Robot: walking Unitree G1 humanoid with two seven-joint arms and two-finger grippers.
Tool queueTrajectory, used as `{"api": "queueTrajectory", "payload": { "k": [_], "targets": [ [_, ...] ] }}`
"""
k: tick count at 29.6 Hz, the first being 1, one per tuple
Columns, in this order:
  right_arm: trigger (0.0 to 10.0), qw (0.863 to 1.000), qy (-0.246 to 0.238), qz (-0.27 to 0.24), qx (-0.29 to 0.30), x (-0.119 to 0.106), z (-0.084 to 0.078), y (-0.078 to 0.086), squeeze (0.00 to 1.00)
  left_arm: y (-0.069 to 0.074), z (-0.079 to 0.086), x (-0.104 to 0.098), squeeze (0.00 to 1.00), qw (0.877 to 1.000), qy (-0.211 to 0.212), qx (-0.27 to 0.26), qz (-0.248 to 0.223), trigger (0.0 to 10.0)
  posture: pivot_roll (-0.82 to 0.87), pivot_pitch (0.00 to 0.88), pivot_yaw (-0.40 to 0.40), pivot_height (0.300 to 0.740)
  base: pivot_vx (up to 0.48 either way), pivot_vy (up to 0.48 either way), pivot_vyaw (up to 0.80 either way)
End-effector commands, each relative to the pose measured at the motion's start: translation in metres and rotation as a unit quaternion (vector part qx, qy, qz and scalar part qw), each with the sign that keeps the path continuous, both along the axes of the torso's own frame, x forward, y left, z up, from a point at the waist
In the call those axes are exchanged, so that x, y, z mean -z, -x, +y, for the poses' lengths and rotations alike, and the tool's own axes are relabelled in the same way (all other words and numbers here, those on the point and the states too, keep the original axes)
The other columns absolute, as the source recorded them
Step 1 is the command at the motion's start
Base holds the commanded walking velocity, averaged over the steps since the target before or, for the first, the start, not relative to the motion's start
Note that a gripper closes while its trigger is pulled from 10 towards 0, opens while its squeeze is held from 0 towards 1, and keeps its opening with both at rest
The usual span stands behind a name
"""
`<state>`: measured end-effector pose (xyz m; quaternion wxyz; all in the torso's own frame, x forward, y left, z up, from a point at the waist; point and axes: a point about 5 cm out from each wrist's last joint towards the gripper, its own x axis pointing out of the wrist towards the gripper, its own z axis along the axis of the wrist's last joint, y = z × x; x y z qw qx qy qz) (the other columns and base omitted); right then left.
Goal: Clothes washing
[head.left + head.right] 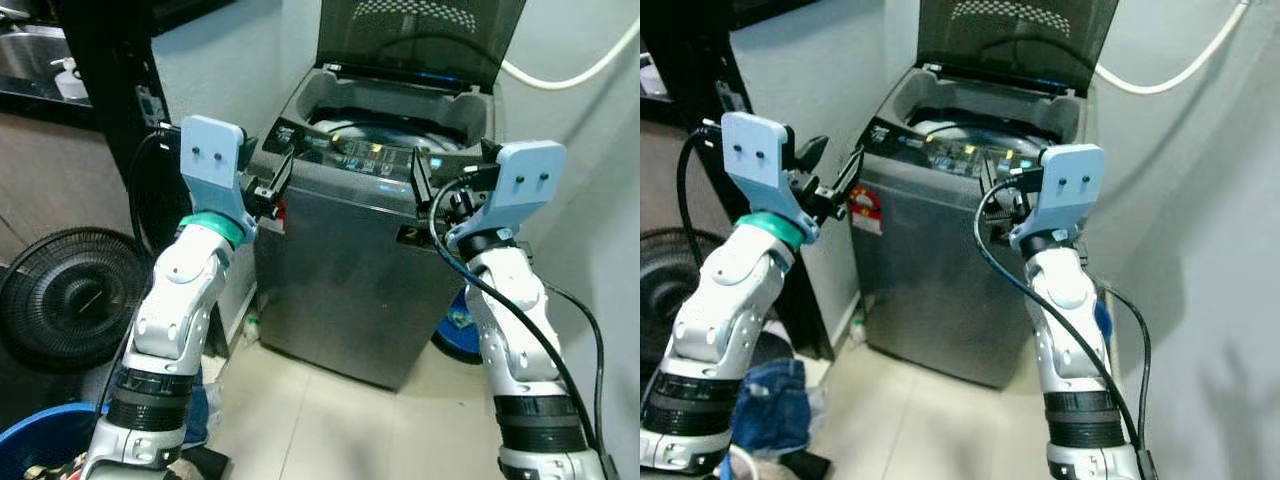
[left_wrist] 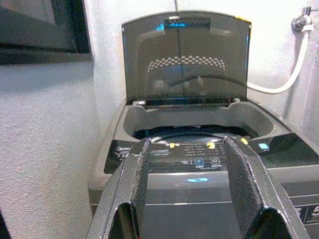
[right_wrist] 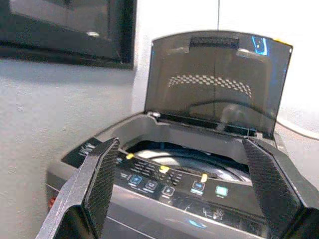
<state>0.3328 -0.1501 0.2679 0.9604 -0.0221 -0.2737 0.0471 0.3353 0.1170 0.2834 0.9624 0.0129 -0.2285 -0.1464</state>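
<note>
A grey top-loading washing machine (image 1: 370,270) stands against the wall, its dark tinted lid (image 2: 185,59) raised upright. Before its front panel hover both claws — the left claw (image 1: 268,190) near its left corner, the right claw (image 1: 432,188) near the right — each spread wide, holding nothing.

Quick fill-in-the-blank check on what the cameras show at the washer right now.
1. The grey top-loading washing machine has its lid ____.
2. The left gripper and right gripper both have fingers ____.
3. The white hose runs along the ____.

Missing: open; open; wall
</note>
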Motion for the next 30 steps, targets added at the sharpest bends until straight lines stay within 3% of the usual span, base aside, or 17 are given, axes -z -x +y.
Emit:
{"api": "queueTrajectory", "payload": {
  "k": [1,16,22,30],
  "targets": [
    [10.0,1.000,0.000,0.002,-0.003,0.0016,0.0017,-0.0003,0.00,-0.0007,0.0040,0.0007,0.00,1.000,0.000,-0.007,0.001,10.0,0.01,0.082,0.022,0.740,0.450,0.000,0.64],
    [10.0,1.000,0.001,0.004,-0.001,0.0034,0.0010,-0.0002,0.00,-0.0018,0.0040,0.0014,0.00,1.000,0.001,-0.008,0.007,10.0,0.01,0.085,0.025,0.740,0.260,0.000,0.78],
    [10.0,0.998,-0.054,0.011,-0.007,0.0030,-0.0049,-0.0007,0.00,-0.0009,0.0016,0.0026,0.00,1.000,-0.001,0.000,0.012,10.0,0.01,0.084,0.026,0.740,0.000,0.000,0.00],
    [10.0,0.998,-0.064,0.012,-0.010,0.0034,-0.0068,-0.0009,0.00,-0.0015,0.0004,0.0044,0.00,1.000,-0.005,0.002,0.016,10.0,0.01,0.084,0.030,0.740,0.000,0.000,0.00]
  ]
}}
